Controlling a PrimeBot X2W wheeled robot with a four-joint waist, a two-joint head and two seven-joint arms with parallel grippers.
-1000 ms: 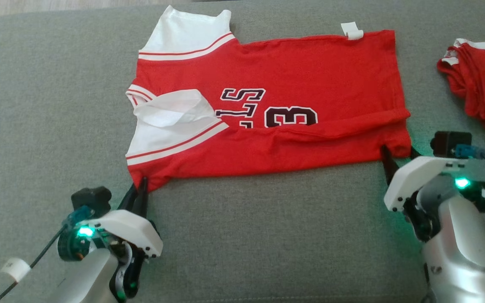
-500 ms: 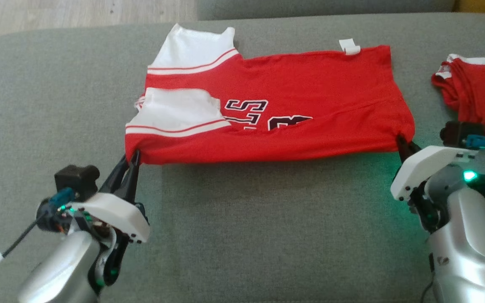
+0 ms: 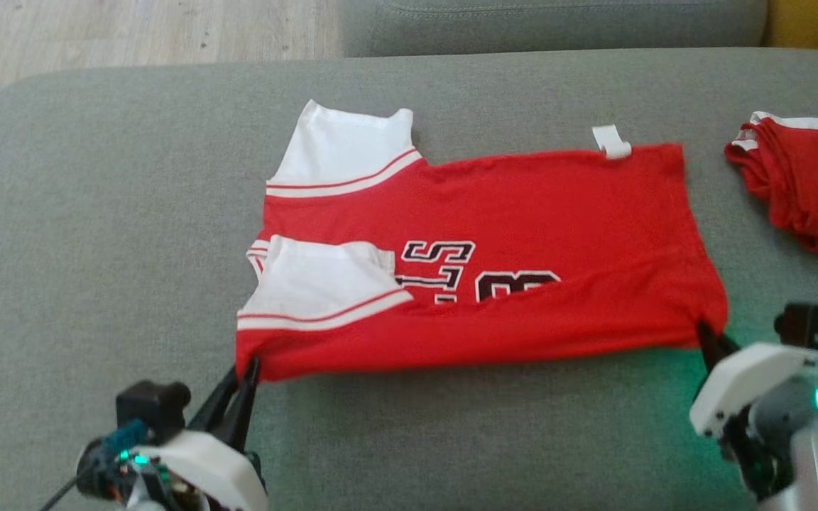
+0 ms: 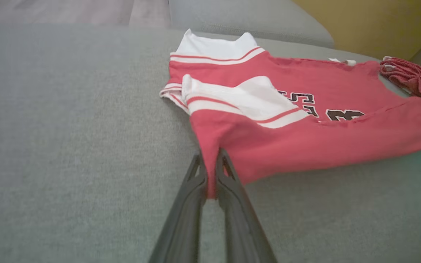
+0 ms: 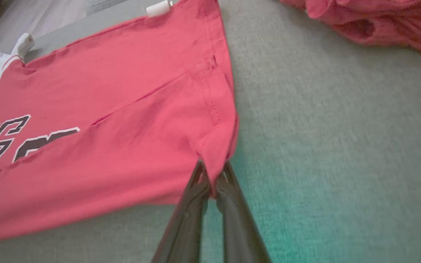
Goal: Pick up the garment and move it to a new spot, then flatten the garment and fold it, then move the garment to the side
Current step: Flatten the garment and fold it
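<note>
The garment (image 3: 522, 213) is a red jersey with white sleeves and dark lettering, spread across a grey cushion (image 3: 96, 213). My left gripper (image 3: 249, 365) is shut on its near left corner, below the white sleeve; in the left wrist view red cloth (image 4: 305, 146) is pinched between the fingers of the left gripper (image 4: 210, 160). My right gripper (image 3: 704, 330) is shut on the near right hem corner, and the right wrist view shows the right gripper (image 5: 212, 170) closed on a fold of the garment (image 5: 104, 109). The near edge is raised and laps over the lower part of the number.
A second red garment (image 3: 806, 184) lies bunched at the right edge of the cushion, close to my right arm. Another grey cushion (image 3: 558, 21) runs along the back, with wooden floor (image 3: 132, 28) at the far left. Bare cushion stretches to the left and in front of the jersey.
My right gripper has shut on the hem corner. Both grippers have lifted the near edge, which now covers more of the number. The head camera has shifted.
</note>
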